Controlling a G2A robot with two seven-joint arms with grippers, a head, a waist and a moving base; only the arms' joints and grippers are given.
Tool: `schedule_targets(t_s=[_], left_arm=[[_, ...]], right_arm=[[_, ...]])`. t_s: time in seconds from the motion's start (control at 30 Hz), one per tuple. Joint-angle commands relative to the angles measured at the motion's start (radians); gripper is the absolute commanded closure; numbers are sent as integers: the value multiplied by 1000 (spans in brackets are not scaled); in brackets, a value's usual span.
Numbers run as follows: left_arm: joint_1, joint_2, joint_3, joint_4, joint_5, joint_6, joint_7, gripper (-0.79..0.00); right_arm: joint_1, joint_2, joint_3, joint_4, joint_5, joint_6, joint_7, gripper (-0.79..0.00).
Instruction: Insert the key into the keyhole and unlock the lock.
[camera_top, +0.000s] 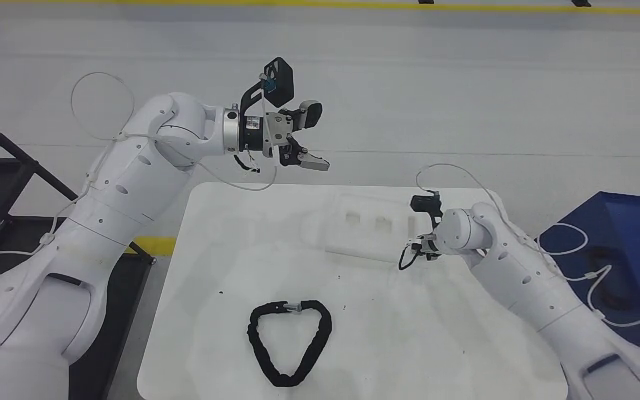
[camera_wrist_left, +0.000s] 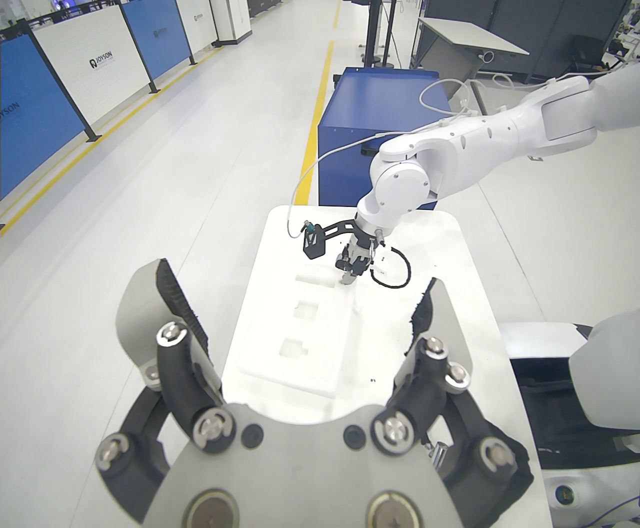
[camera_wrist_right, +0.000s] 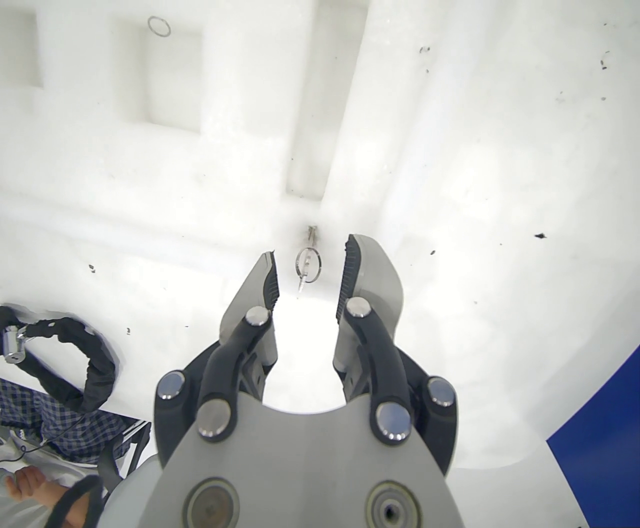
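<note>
A small silver key (camera_wrist_right: 306, 264) on a ring stands at the end of a slot in the white foam block (camera_top: 360, 228). My right gripper (camera_wrist_right: 311, 262) is open, with one fingertip on each side of the key and not touching it. The same gripper (camera_top: 410, 249) sits low at the foam block's right end. The black fabric-covered chain lock (camera_top: 290, 340) lies in a loop near the table's front edge, its silver lock cylinder (camera_wrist_right: 12, 345) at one end. My left gripper (camera_top: 315, 137) hangs open and empty, high above the table's far left edge.
The white table (camera_top: 460, 340) holds the foam block (camera_wrist_left: 300, 325), which has several square pockets. A blue cabinet (camera_wrist_left: 380, 110) stands off the table's right side. Bare table surface lies between the foam and the chain lock.
</note>
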Motion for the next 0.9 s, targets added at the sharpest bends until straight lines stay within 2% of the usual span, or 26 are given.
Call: schedule_targets(t_s=[0.0,0.2,0.4,0.47,0.5,0.87], left_arm=[[0,0,0,0,0,0,0,-785],[0,0,0,0,0,0,0,-785],[0,0,0,0,0,0,0,-785],[0,0,0,0,0,0,0,-785],[0,0,0,0,0,0,0,-785],[0,0,0,0,0,0,0,-785]], right_arm=[[0,-3,-1,7,-4,-1,-3,-243],[-1,-14,-5,18,-17,2,-13,-132],[-1,-24,-5,31,-26,4,-10,-95],[0,-27,-4,34,-30,4,-9,-49],[0,-28,-4,34,-33,4,-7,0],[3,-28,25,3,-66,17,26,0]])
